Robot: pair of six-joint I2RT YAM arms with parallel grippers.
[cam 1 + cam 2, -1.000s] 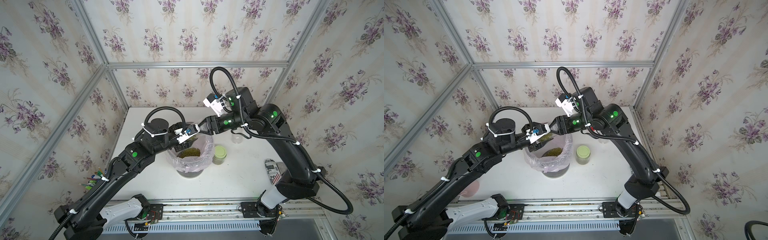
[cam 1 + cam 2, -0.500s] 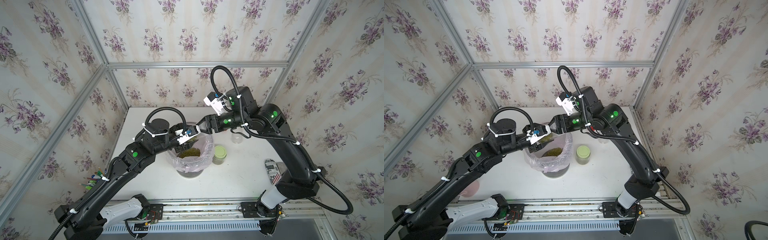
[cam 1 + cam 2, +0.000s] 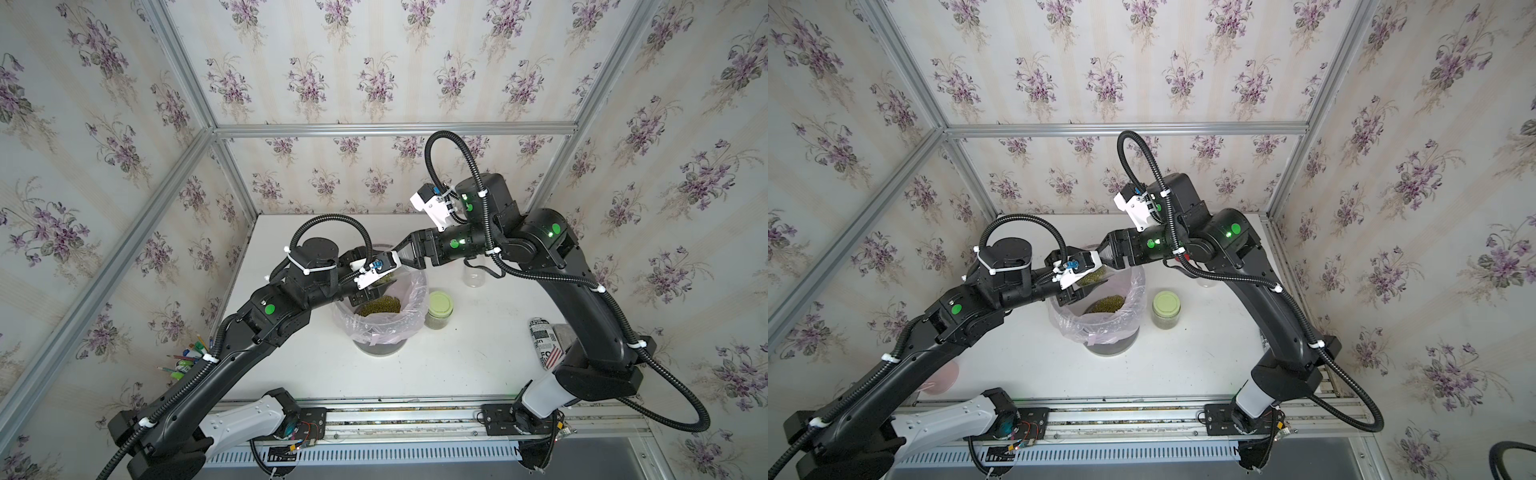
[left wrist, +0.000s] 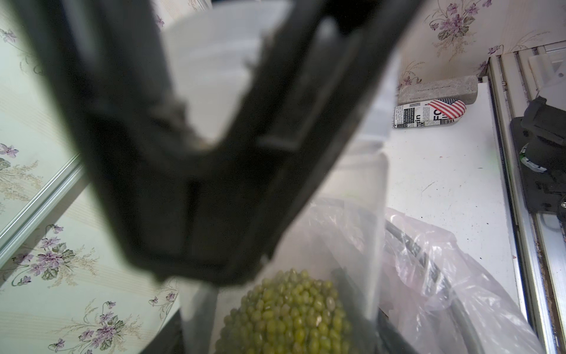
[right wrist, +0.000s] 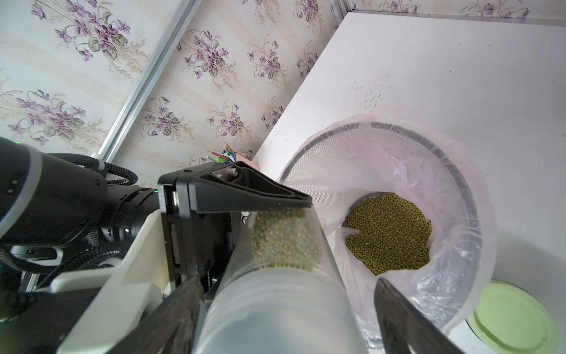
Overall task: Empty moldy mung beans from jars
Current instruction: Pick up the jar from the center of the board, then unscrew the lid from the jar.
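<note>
Both arms reach inward and meet above the bin (image 3: 409, 330). The left gripper (image 5: 275, 239), its forearm stretched high over the desk (image 3: 457, 365), clamps a clear jar (image 3: 1094, 276) lying tilted over the bin's rim, with mung beans (image 5: 284, 242) packed at the held end. The right gripper (image 3: 405, 253), wrist level, stands with jaws spread either side of the jar's other end. A heap of beans (image 5: 389, 233) lies in the pink bag (image 5: 444, 291). A green-lidded jar (image 3: 439, 305) stands just beside the bin.
</note>
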